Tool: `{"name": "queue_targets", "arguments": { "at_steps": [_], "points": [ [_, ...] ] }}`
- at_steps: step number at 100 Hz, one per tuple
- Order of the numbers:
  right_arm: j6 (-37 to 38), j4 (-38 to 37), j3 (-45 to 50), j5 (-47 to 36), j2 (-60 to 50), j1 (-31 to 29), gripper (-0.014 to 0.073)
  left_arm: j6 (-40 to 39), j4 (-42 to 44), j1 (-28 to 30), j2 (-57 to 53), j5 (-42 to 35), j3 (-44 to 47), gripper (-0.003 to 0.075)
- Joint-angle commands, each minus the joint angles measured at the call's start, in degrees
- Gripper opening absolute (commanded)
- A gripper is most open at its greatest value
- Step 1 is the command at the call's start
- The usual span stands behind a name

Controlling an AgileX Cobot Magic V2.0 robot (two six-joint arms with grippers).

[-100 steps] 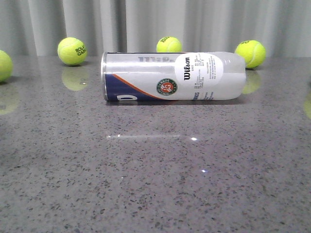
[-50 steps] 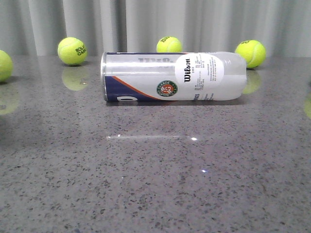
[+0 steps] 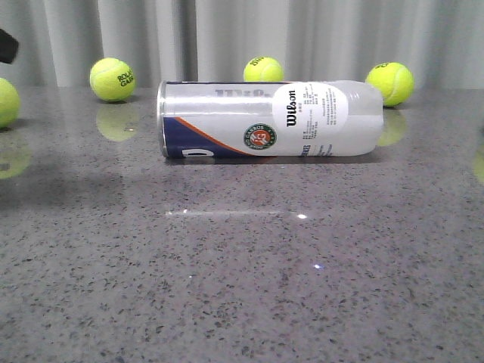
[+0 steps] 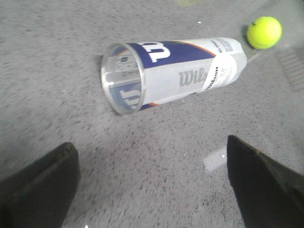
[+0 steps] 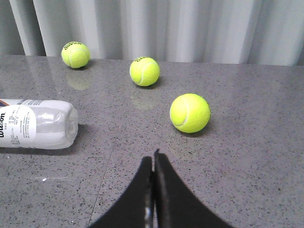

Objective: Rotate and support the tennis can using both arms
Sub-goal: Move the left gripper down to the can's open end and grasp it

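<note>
The tennis can (image 3: 268, 119) lies on its side on the grey table, silver rim to the left, Wilson label and round emblem facing front. It looks empty. In the left wrist view the can (image 4: 180, 71) shows its open rim toward my left gripper (image 4: 152, 180), which is open wide and empty, apart from the can. A black bit of the left arm (image 3: 6, 45) shows at the front view's left edge. My right gripper (image 5: 153, 164) is shut and empty, right of the can's closed end (image 5: 47, 122).
Yellow-green tennis balls lie along the table's back by the curtain: (image 3: 112, 79), (image 3: 262, 69), (image 3: 389, 83), and one at the left edge (image 3: 6, 102). The right wrist view shows three balls, the nearest one (image 5: 189, 113) just beyond the shut fingers.
A black part of the left arm has come into the front view at the upper left edge. The can and balls have not moved.
</note>
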Motion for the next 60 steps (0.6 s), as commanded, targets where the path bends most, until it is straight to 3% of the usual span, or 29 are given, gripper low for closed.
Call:
{"name": "queue_targets", "arguments": {
  "at_steps": [1, 29, 60],
  "points": [
    [0.0, -0.7, -1.4, -5.0, 0.5, -0.3, -0.007, 6.8, -9.7, 0.0, 3.3, 0.9, -2.1, 0.0598],
    [0.0, -0.7, -1.4, -5.0, 0.5, -0.3, -0.007, 20.2, -24.4, 0.0, 15.1, 6.0, -2.1, 0.0598],
    [0.0, -0.7, -1.4, -5.0, 0.5, -0.3, -0.007, 24.1, -28.8, -1.0, 21.7, 8.1, -6.1, 0.0598]
  ]
}}
